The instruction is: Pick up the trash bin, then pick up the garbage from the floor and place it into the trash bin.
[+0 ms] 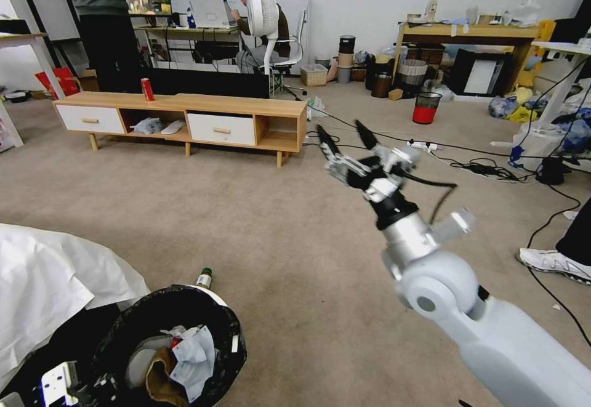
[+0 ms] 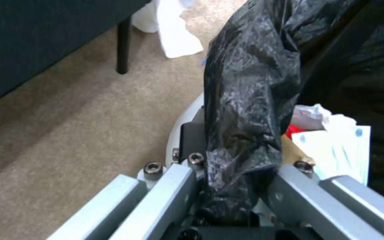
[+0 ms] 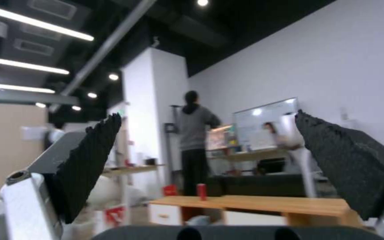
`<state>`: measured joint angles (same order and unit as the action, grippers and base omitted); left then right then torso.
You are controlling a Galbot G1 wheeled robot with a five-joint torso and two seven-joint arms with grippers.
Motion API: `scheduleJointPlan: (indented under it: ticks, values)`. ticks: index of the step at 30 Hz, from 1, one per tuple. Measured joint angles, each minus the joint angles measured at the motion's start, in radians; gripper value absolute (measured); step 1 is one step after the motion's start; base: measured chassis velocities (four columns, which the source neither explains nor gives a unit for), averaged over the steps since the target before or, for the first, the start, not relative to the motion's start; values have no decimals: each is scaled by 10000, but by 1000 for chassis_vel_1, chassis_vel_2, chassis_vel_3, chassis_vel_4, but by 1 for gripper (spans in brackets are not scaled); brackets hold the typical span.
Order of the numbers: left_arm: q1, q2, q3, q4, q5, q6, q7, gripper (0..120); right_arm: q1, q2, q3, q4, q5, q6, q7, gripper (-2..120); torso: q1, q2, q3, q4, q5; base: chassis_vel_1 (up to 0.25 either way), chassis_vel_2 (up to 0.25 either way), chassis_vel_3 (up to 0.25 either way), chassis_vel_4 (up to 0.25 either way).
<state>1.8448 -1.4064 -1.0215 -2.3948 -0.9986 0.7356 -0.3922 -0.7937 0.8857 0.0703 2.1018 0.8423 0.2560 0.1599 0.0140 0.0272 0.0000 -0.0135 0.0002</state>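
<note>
The trash bin (image 1: 175, 308), lined with a crinkled black bag, sits at the lower left of the head view. My left gripper (image 1: 61, 387) is at its left rim. In the left wrist view that gripper (image 2: 236, 170) is shut on the black bag over the bin's white rim (image 2: 184, 124). Inside the bin lie garbage pieces: white tissues (image 1: 194, 350), tan cardboard (image 1: 159, 377) and a white packet (image 2: 334, 150). A bottle with a green cap (image 1: 204, 278) stands on the carpet just behind the bin. My right gripper (image 1: 345, 136) is raised over mid-floor, open and holding nothing, its black pads (image 3: 90, 166) spread wide.
A low wooden cabinet (image 1: 184, 117) with an upright red can (image 1: 147, 89) stands across the carpet. A small red-and-black mesh bin (image 1: 426, 107) and floor cables (image 1: 480, 167) lie to the right. A person's shoe (image 1: 551, 262) is at the right edge, a white sheet (image 1: 49, 278) at the left.
</note>
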Motion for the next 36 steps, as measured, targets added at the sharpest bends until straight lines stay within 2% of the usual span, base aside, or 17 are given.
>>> scheduleJointPlan:
  ticks: [1, 4, 7, 8, 9, 15, 20, 22, 28, 36]
  values:
    - [9, -103, -11, -55, 68, -1, 23, 0, -523, 17, 497, 6, -464, 28, 8, 100, 0, -1, 0, -2, 1, 0, 0, 0, 0]
    - [10, -161, -14, -80, 114, -1, 38, 0, -858, 43, 829, 50, -810, 18, 73, 100, 0, 0, 0, -4, 1, 0, 0, 0, 0]
    - [27, -318, 3, -96, 441, -2, 152, 0, -1987, 148, 1925, 317, -2323, -220, 302, 100, 0, 0, 0, -4, -1, 0, 0, 0, 0]
    - [27, -318, 3, -96, 441, -2, 152, 0, -1987, 148, 1925, 317, -2323, -220, 302, 100, 0, 0, 0, -4, -1, 0, 0, 0, 0]
    - [26, -374, 28, -96, 555, -2, 201, 0, -2362, 222, 2252, 446, -2914, -432, 559, 100, 0, 0, 0, -3, -3, 0, 0, 0, 0]
    - [-16, -593, 197, -98, 1062, -19, 433, 0, -3700, 443, 2900, 790, -4035, -860, 1125, 100, 0, 0, 0, -3, -1, 0, 0, 0, 0]
    - [-37, -675, 239, -98, 1333, -77, 562, 0, -4615, 604, 3229, 866, -4805, -858, 1291, 100, 0, 0, 0, -4, 0, 0, 0, 0, 0]
    - [-47, -741, 270, -94, 1457, -115, 632, 0, -5365, 785, 3641, 943, -5392, -696, 1262, 100, 0, 0, -1, -5, -1, 0, 0, 0, 0]
    - [18, -815, 345, -70, 1643, -167, 711, 0, -6201, 1051, 3817, 1047, -5968, -461, 1136, 100, 0, 0, 0, -5, -1, 0, 0, 0, 0]
    - [282, -805, 279, -130, 1676, -202, 719, 0, -6147, 1082, 3744, 881, -6101, -348, 1066, 100, 0, -1, 0, -3, -1, 0, 0, 0, 0]
